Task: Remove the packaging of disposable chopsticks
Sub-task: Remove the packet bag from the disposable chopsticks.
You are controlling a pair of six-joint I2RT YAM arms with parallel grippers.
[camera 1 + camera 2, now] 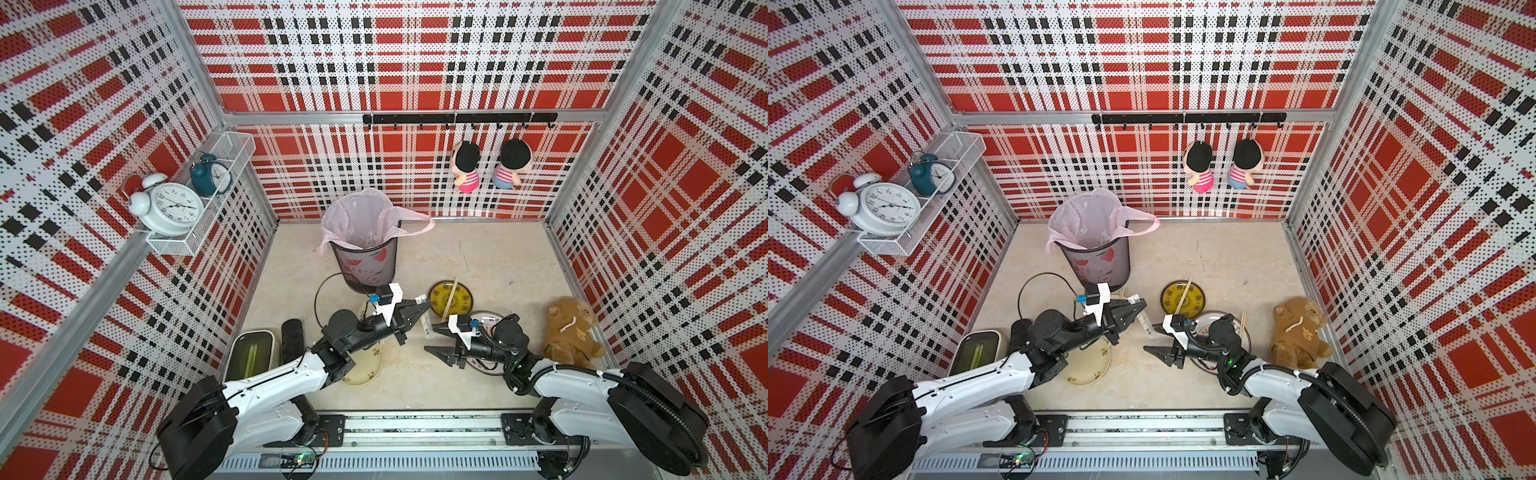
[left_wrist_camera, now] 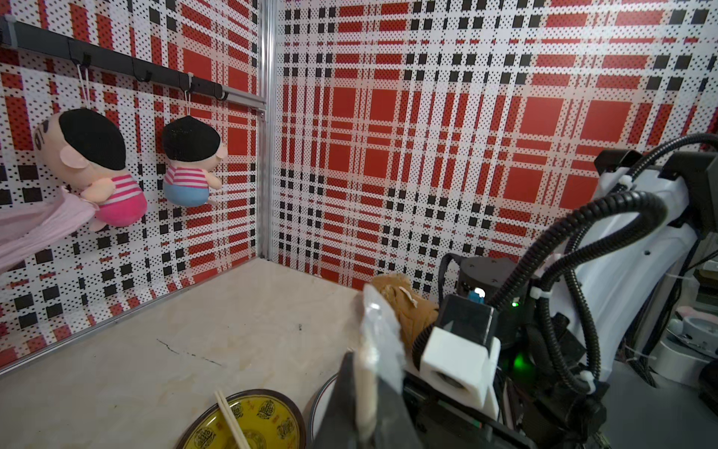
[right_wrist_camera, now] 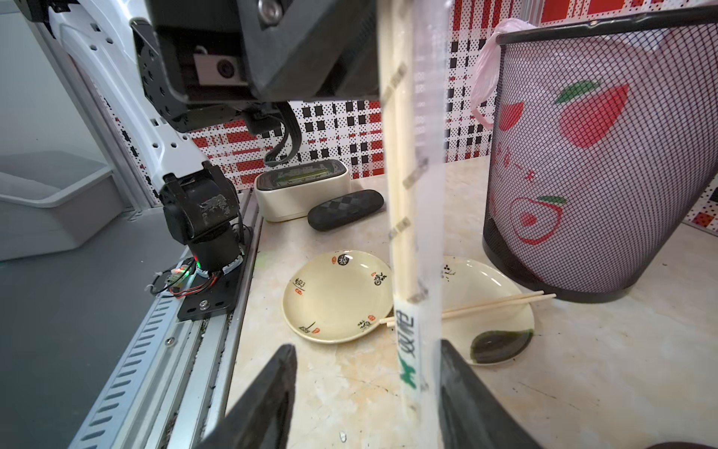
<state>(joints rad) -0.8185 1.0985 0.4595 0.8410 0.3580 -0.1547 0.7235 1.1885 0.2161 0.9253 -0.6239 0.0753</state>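
My left gripper (image 1: 423, 306) is shut on the upper end of one packaging sleeve (image 1: 426, 324), which hangs down over the table with pale chopsticks still inside. In the left wrist view the sleeve's crumpled top (image 2: 382, 338) sticks out past the shut left gripper (image 2: 365, 392). My right gripper (image 1: 433, 338) stands open around the sleeve's lower end. In the right wrist view the green-logo end (image 3: 410, 350) hangs between the right gripper's (image 3: 361, 392) spread fingers, close to one finger (image 3: 466, 396). Bare chopsticks (image 1: 451, 297) lie on the yellow plate (image 1: 436, 297), and another pair (image 3: 501, 303) rests on a cream plate (image 3: 478, 280).
A mesh bin (image 1: 365, 266) lined with a pink bag stands behind the left gripper. A second cream plate (image 1: 368, 368) lies under the left arm; a white box (image 1: 251, 353) and a black case (image 1: 293, 336) sit at the left. A brown teddy (image 1: 569, 332) lies at the right.
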